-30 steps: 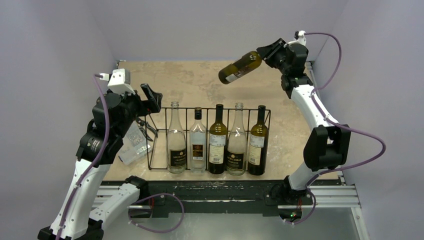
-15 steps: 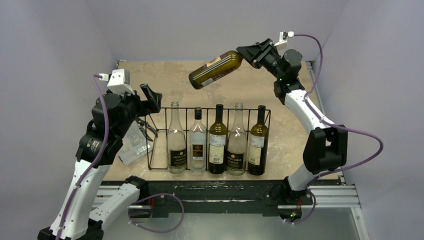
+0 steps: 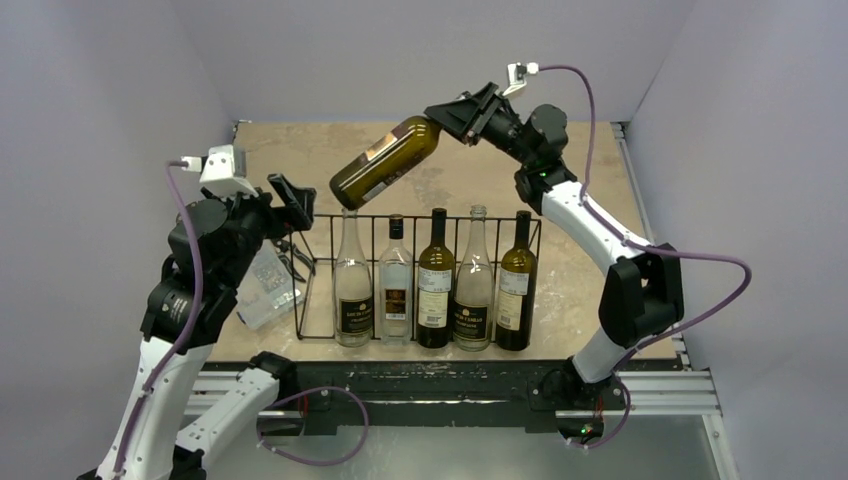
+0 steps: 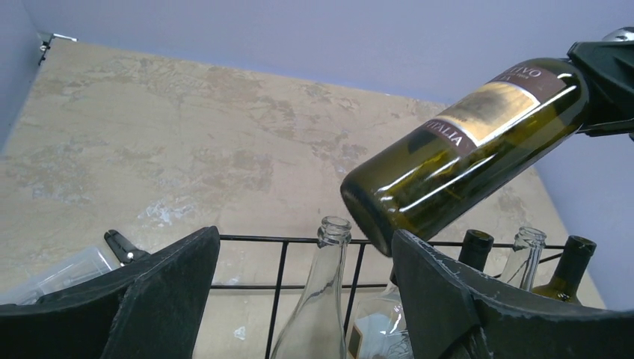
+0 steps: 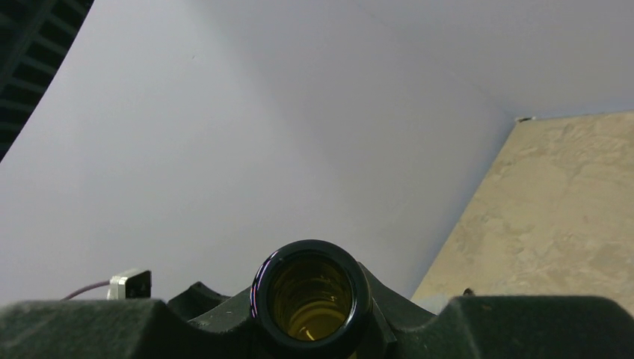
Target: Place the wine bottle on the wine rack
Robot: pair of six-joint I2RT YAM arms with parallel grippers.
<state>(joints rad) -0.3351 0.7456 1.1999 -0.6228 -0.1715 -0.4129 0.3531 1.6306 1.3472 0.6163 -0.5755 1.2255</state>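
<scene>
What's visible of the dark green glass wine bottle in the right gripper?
Dark olive-green glass wine bottle, glossy, with a gold-and-brown label reading "ITALIA". Uncorked, mouth open. Held by the neck in the right gripper, tilted with its base lower, in the air above the left end of the black wire rack. Only the gripper touches it.

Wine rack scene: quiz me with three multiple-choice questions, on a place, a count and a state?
1. Where is the carried bottle?
A. on the table
B. in the air above the rack
C. inside the rack
2. How many standing bottles are in the rack?
A. five
B. three
C. seven
3. How is the left gripper?
A. shut on a bottle
B. shut on the rack
C. open and empty
Answers: 1 B, the right gripper holds it tilted over the rack; 2 A, five necks show; 3 C, fingers apart, gripping nothing.
</scene>
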